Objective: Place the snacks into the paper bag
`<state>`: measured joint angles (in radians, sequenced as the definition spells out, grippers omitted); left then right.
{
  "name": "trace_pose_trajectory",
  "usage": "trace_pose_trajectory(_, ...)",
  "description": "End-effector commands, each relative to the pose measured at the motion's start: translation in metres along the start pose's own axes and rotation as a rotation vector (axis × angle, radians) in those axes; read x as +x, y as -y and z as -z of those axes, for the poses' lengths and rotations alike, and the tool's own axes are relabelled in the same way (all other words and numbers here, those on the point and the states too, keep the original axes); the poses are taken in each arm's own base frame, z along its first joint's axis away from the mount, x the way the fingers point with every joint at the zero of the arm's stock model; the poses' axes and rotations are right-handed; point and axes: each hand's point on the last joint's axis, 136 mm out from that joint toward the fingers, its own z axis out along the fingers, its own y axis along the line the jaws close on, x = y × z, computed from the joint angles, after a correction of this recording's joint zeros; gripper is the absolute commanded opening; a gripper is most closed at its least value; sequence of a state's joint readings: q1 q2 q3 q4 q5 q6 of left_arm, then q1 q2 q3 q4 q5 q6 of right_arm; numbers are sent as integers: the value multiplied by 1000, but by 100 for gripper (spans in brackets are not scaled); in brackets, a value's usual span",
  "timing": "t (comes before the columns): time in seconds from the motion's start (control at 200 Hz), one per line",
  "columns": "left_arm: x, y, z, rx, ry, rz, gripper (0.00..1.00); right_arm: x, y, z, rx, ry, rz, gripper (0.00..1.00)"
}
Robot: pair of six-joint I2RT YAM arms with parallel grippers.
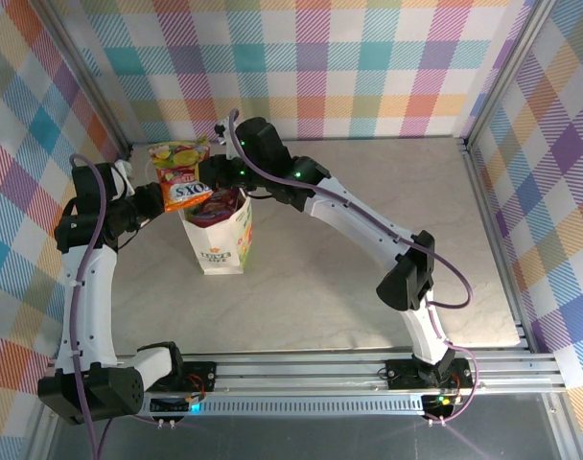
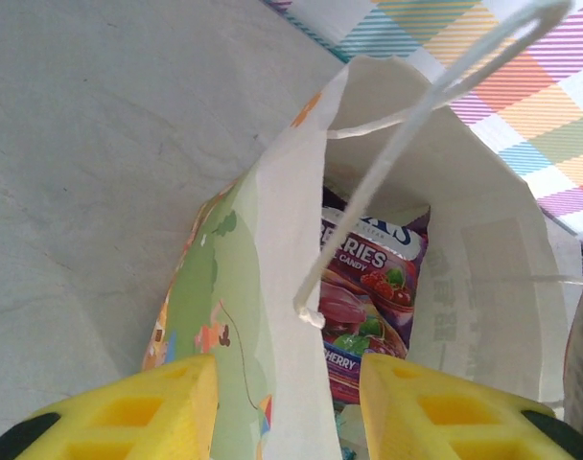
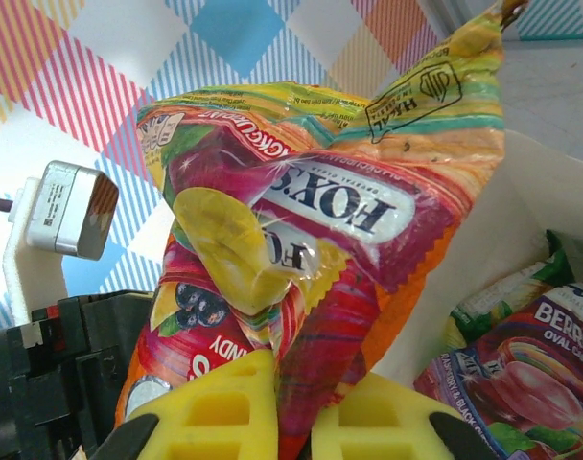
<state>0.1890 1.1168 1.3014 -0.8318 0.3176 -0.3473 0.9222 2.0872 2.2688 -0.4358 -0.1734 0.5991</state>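
Standing upright on the surface (image 1: 368, 220), the paper bag (image 1: 224, 247) is seen from above with an orange-yellow candy packet (image 1: 181, 177) hung just over its open mouth. From the left wrist, the left pincer (image 2: 287, 412) is shown spread astride the bag's near wall, and a purple berries packet (image 2: 368, 287) is already lodged inside. From the right wrist, the right pincer (image 3: 291, 407) is seen pinching the orange-yellow packet by one edge. At least one snack is judged packed; this one remains to be lowered and released.
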Motion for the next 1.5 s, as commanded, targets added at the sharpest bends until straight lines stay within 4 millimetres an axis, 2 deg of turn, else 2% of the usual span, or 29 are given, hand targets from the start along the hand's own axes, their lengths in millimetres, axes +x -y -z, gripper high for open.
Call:
trace_pose_trajectory(0.0, -5, 5, 1, 42, 22, 24, 43, -23, -9, 9, -7, 77, 2, 4)
trace_pose_trajectory(0.485, -17, 11, -14, 80, 24, 54, 41, -16, 33, 11, 185, 73, -48, 4)
trace_pose_trajectory(0.745, -22, 6, -17, 58, 46, 63, 24, -10, 43, 5, 211, 60, -64, 4)
trace_pose_trajectory(0.875, -21, 1, -17, 43, 48, 69, 10, -8, 47, 2, 223, 60, -71, 4)
trace_pose_trajectory(0.965, -20, -2, -17, 32, 45, 70, 5, -8, 49, 1, 231, 60, -70, 4)
trace_pose_trajectory(1.495, -20, -4, -17, 37, 47, 75, 4, 17, 73, -14, 342, -8, -45, 4)
